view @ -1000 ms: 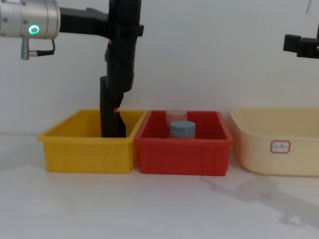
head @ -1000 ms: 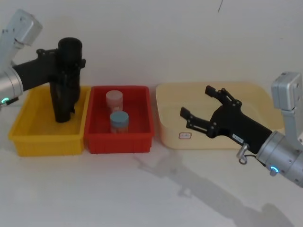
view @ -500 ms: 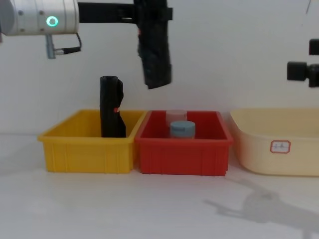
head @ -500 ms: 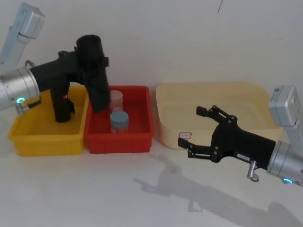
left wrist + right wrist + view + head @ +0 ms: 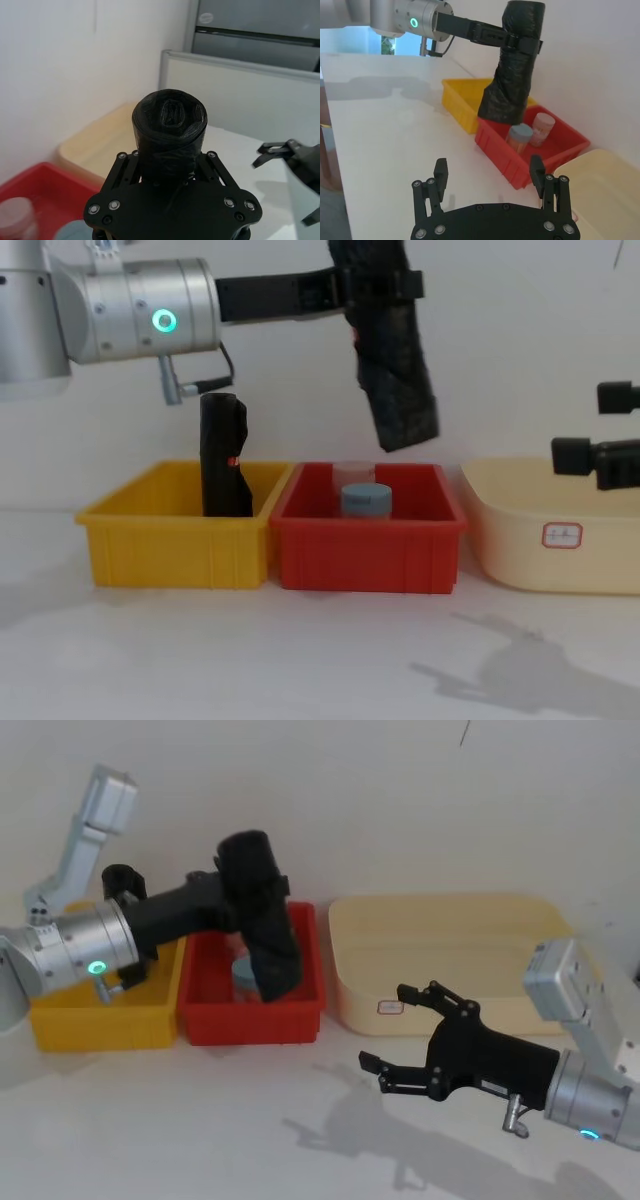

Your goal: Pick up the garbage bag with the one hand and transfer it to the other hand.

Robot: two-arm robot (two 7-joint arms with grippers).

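Left gripper [image 5: 375, 285]: on the arm with the green ring light, reaching out at a height above the bins. Its fingers are clenched around the garbage bag.
Garbage bag [image 5: 392, 350]: a thick roll of black crinkled film, lifted free of the bins. The left fingers grasp it close to its upper end, so a short stub stands above them and most of the roll hangs below them. It is tilted, and its lower end is farther from the left arm than its top.
Below the left fingers: the lower end of the roll is over the red bin [image 5: 250, 1020]. In the chest view it is a little above the two jars and apart from them.
Jars: one with a blue lid [image 5: 365, 500] and a pale one [image 5: 352, 472] just behind it, both upright in the red bin.
Right gripper [image 5: 382, 1026]: on the arm with the blue ring light, well above the white counter [image 5: 200, 1120], in front of the cream tub [image 5: 440, 901]. Its fingers [image 5: 440, 175] are spread wide and grasp nothing.
Bag from the right fingers: well apart, higher than they are, on the side to which they point.
Yellow bin [image 5: 170, 540]: beside the red bin, under the left arm. A slim black upright object with a small red mark [image 5: 223, 455] stands in it.
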